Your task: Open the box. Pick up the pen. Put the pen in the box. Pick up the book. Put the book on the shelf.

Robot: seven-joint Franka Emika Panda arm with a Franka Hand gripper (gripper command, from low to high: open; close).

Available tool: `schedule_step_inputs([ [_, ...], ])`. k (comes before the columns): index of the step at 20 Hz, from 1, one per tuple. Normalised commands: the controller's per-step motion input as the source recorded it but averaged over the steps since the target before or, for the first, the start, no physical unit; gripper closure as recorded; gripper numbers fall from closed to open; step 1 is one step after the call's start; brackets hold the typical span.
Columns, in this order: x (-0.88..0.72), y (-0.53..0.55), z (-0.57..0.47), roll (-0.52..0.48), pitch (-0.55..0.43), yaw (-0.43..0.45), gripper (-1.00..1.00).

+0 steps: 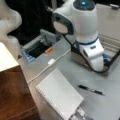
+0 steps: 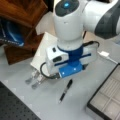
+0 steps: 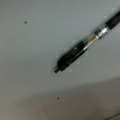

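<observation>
- Closest to the wrist camera lies the pen [image 3: 82, 48], flat on the grey table [image 3: 30, 50] and at a slant. Nothing touches it, and its silvery section is toward the wrist view's top right.
- Both front views also show the pen [image 1: 90, 90] [image 2: 65, 90] lying free on the table, outside the box.
- Above the pen hangs the gripper [image 2: 71, 61] at the end of the white arm [image 2: 68, 22]. Only its white body and a blue mount show. The fingers are hidden, so I cannot tell if they are open or closed.
- Beside the pen, toward a front view's bottom right, stands the box [image 2: 100, 87]. It is open, and the beige compartments inside are visible.
- On the other side of the pen lies the book [image 1: 60, 96], white, flat on the table, with the spiral binding along one long edge. It is apart from the pen.
- Further from the pen than the book stands the shelf [image 1: 15, 92] [image 2: 22, 15], of dark brown wood with a pale top. The book is not on it.
- Away from the pen, past the book's far corner, a small white plug [image 1: 51, 61] with its cable lies on the table.
</observation>
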Motion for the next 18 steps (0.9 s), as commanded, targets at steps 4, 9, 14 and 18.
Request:
schedule_step_inputs([
  [4, 0.41, -0.10, -0.16, 0.030, 0.081, -0.039, -1.00],
  [9, 0.33, -0.10, -0.12, -0.004, 0.060, -0.049, -1.00],
  [14, 0.23, -0.09, -0.17, -0.042, 0.035, -0.056, -1.00],
  [18, 0.16, -0.06, -0.20, -0.051, 0.067, -0.071, -1.00],
])
